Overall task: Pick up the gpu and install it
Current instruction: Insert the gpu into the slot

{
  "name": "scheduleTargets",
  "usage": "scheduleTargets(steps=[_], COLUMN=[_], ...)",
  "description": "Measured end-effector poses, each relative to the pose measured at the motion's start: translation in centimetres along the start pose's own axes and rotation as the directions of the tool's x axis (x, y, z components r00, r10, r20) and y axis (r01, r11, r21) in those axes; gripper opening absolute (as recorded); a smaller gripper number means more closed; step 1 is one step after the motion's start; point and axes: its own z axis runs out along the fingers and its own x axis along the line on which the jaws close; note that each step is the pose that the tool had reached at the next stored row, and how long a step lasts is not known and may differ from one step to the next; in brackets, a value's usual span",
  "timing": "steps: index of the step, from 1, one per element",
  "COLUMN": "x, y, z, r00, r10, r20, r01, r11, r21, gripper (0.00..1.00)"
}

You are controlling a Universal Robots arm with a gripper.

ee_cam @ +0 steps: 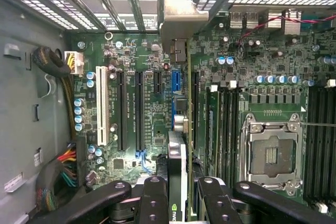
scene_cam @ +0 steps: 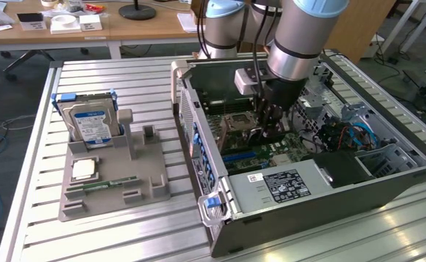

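Gripper: we are seeing the gripper (ee_cam: 178,192) pinching the gpu (ee_cam: 177,129) by its top edge.
Gpu: it is standing on edge over the motherboard (ee_cam: 142,108), inside the computer case (scene_cam: 329,202).
Arm: it is reaching down into the case.

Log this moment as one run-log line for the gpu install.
stage: gpu install | gripper: shut on gpu, edge-on | location: inside computer case, above motherboard expansion slots | seating: cannot tell
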Motion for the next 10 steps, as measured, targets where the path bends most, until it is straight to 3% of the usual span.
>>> scheduleTargets(steps=[10], x=[0.05], y=[0.59], z=[0.58], r00=[1.0], r10=[0.0], r20=[-0.0002], r01=[0.0], r11=[1.0], r21=[0.0006], gripper=[0.27])
